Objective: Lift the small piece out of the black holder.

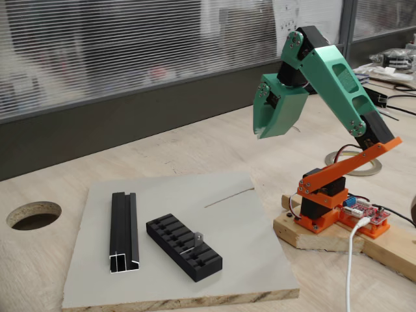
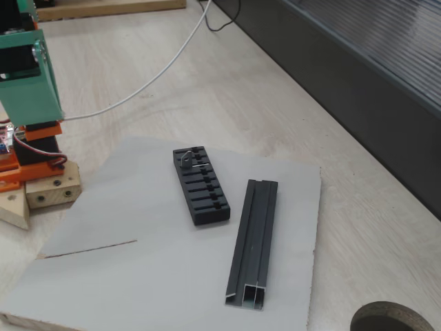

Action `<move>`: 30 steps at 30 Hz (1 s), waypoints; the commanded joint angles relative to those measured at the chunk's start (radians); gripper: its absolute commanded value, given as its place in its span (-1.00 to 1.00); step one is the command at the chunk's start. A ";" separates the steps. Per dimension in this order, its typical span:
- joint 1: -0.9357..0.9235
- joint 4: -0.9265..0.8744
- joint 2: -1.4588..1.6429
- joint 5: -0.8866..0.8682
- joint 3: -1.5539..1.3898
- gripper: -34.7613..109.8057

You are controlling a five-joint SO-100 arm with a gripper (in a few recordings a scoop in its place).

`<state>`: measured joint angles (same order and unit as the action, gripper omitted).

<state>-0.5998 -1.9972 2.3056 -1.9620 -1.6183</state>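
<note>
The black holder (image 1: 168, 231) lies on a grey board, a slotted block set at a slant, also seen from the other side as the black holder (image 2: 203, 196). The small piece (image 1: 197, 240) is a tiny grey bracket standing up out of a slot near one end of the holder; in the other fixed view the small piece (image 2: 187, 160) sits at the holder's far end. My green gripper (image 1: 259, 133) hangs high above the board's far right corner, pointing down, well away from the holder. Its jaws look shut with nothing between them.
A longer black channel rail (image 1: 123, 227) with silver cut ends lies beside the holder, also seen as the rail (image 2: 253, 234). The grey board (image 1: 247, 240) rests on a wooden table with a round hole (image 1: 34, 214). The orange arm base (image 1: 325, 205) stands on a wooden block.
</note>
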 commanded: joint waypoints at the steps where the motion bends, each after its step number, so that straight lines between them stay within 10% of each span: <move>1: 0.017 -0.023 0.005 -0.066 0.000 -0.44; 30: 0.509 -0.023 0.003 -0.583 0.000 -0.44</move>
<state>-0.1212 -1.9972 2.3056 -2.4743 -1.6183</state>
